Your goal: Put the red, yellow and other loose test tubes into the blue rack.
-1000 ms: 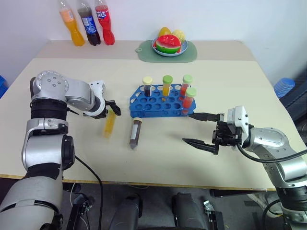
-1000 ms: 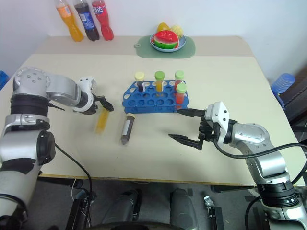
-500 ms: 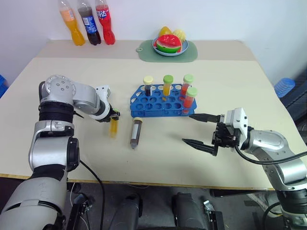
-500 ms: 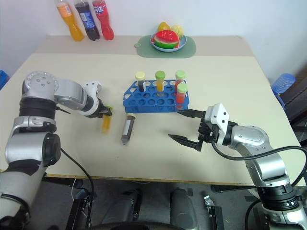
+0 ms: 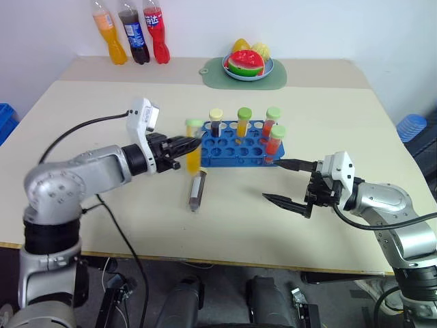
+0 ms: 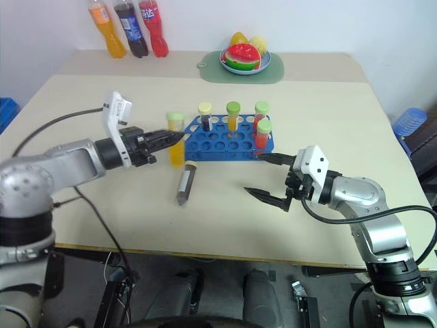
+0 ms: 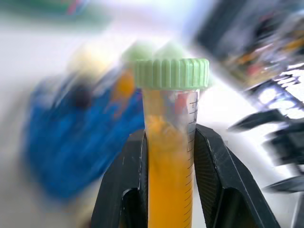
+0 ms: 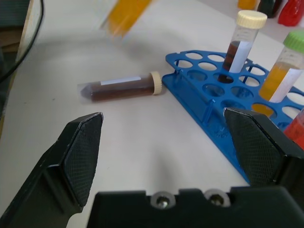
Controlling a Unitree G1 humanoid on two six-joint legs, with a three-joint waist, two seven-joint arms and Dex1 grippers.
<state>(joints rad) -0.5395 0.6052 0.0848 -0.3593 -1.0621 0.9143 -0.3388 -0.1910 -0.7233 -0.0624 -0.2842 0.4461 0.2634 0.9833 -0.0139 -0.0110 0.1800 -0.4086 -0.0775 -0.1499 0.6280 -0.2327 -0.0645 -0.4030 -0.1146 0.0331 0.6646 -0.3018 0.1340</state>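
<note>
Left fingers (image 7: 168, 156) clamp yellow tube (image 7: 170, 142) | blue rack (image 5: 232, 154): four tubes upright

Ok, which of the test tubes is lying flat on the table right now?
The dark brown tube with the cream cap, lying in front of the blue rack. Four others stand upright in the rack, and the yellow-orange tube is upright in the left gripper.

Four tubes (image 5: 240, 123) are standing up in the back and right holes of the blue rack (image 5: 232, 152), so the front and left holes are staying open. A brown tube (image 5: 196, 190) is lying on the table (image 5: 102, 219) just in front of the rack, blocking that side. Bare table is lying open between the rack and the right gripper (image 5: 290, 183).
</note>
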